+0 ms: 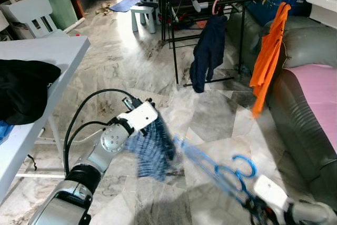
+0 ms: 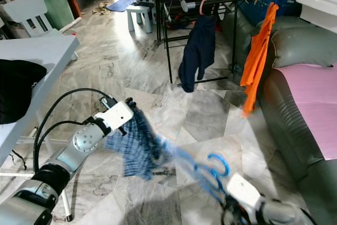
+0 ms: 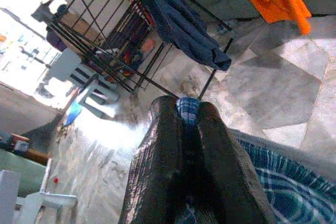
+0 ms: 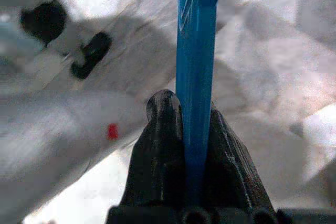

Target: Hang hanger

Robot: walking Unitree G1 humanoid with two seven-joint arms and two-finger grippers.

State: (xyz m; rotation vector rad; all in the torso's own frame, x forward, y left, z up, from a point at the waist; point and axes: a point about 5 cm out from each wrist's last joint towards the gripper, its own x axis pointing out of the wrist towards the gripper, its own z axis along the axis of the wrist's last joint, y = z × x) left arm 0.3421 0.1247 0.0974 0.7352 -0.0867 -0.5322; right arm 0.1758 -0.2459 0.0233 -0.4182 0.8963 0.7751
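Head views: blue hanger low over the floor, plaid cloth hanging from the left gripper near its far end, drying rack well ahead. Left wrist: left gripper pinches the cloth, likely steadying it. Right wrist: right gripper clamps the hanger's bar to carry it.

Marble-patterned floor carries a black drying rack, while the white table holds dark clothing.

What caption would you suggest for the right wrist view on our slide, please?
Right gripper fingers shut on the blue hanger above the marble floor.
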